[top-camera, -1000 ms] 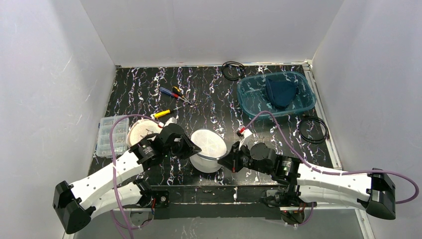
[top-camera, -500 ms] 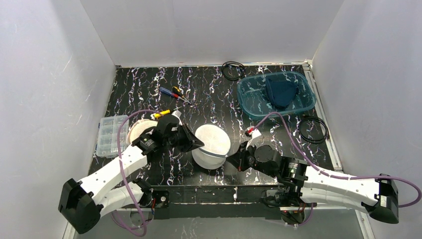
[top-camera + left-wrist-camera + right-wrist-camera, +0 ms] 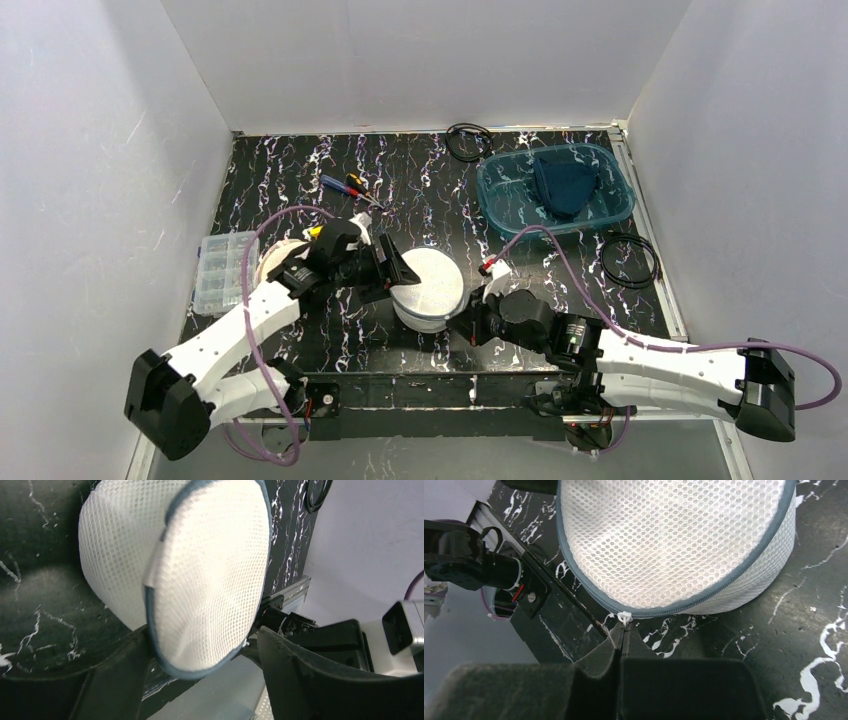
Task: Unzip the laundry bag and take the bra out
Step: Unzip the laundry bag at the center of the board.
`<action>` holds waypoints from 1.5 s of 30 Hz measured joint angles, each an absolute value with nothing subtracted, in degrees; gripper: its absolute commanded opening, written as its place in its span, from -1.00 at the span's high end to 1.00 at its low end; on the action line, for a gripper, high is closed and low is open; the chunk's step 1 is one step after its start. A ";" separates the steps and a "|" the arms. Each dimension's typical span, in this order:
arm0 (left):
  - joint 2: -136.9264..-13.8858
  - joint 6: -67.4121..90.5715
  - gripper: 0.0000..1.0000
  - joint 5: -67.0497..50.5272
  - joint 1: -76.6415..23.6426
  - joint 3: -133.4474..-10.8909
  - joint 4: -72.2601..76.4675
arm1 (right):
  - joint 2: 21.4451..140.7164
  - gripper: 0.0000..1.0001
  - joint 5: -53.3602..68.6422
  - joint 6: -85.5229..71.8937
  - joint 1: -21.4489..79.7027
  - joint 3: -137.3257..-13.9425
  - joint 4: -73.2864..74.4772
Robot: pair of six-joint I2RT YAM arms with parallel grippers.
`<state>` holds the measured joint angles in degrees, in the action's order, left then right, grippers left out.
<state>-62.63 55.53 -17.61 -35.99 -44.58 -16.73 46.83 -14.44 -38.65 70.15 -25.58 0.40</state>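
The laundry bag [image 3: 428, 288] is a round white mesh case with a blue-grey zip band, lying near the table's front middle. My left gripper [image 3: 395, 270] is at its left side and open. In the left wrist view the bag [image 3: 200, 565] has its blue rim lying loose between the spread fingers [image 3: 300, 670], and the left gripper [image 3: 205, 675] grips nothing. My right gripper [image 3: 468, 325] is at the bag's near right edge. In the right wrist view the right gripper [image 3: 623, 630] is shut on the white zipper pull [image 3: 624, 616] at the rim of the bag [image 3: 674, 545]. The bra is hidden.
A pale round thing [image 3: 272, 258] lies partly under my left arm, next to a clear parts box [image 3: 214, 272]. Screwdrivers [image 3: 345, 185] lie at the back. A teal bin [image 3: 610, 205] holding a dark cloth [image 3: 562, 183] stands back right. Black cable loops [image 3: 468, 140] [image 3: 630, 262] lie nearby.
My left gripper has opened and let go of the bag's rim. The bag has settled flatter. The right gripper stays shut on the pull at the near edge.
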 measured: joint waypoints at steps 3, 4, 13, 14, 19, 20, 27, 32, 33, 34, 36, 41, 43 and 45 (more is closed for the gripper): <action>-57.91 55.53 -0.57 -16.45 -35.99 -44.51 -21.28 | 48.14 0.97 -13.45 -38.76 70.15 -25.58 -1.85; -56.12 55.70 -0.57 -16.05 -35.99 -44.51 -22.79 | 48.60 0.97 -13.19 -38.79 70.15 -25.58 -2.52; -40.93 62.46 -0.59 -13.78 -37.89 -42.37 -32.36 | 54.13 0.97 -10.39 -39.24 70.15 -25.89 -8.27; -40.03 63.46 -0.59 -13.65 -38.65 -41.74 -32.82 | 54.96 0.97 -10.07 -39.24 70.15 -26.09 -8.75; -40.40 68.16 -0.58 -11.09 -45.15 -39.79 -33.45 | 58.28 0.97 -8.25 -39.48 70.15 -27.35 -11.66; -41.34 68.97 -0.57 -10.61 -46.33 -39.79 -33.08 | 58.72 0.97 -7.94 -39.59 70.15 -27.55 -12.14; -48.38 72.86 -0.51 -7.33 -47.86 -39.79 -27.90 | 59.75 0.97 -5.78 -40.12 70.22 -27.99 -14.06; -53.01 73.89 -0.33 -5.34 -47.86 -40.05 -25.63 | 59.72 0.97 -4.91 -40.10 70.28 -27.99 -14.00; -54.04 74.00 -0.26 -5.04 -47.86 -40.18 -25.45 | 59.70 0.97 -4.69 -40.10 70.28 -27.99 -13.93; -54.87 74.04 -0.20 -4.80 -47.86 -40.25 -25.26 | 59.64 0.97 -4.58 -40.10 70.30 -27.99 -13.89; -56.14 74.15 -0.06 -4.32 -47.86 -40.25 -24.97 | 59.46 0.97 -4.47 -40.07 70.30 -27.99 -13.87; -57.12 74.37 0.28 -3.36 -47.86 -40.25 -24.64 | 58.04 0.97 -4.49 -40.07 70.30 -27.99 -13.43; -57.12 74.43 0.39 -2.92 -47.86 -40.25 -24.64 | 57.47 0.97 -4.54 -40.07 70.32 -27.99 -13.34; -57.10 74.48 0.50 -2.70 -47.86 -40.27 -24.64 | 56.84 0.97 -4.69 -40.05 70.32 -27.99 -12.99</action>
<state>-57.10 74.48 -2.70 -47.86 -40.27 -24.64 56.84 -4.69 -40.05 70.32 -27.99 -12.99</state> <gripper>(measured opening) 0.319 0.031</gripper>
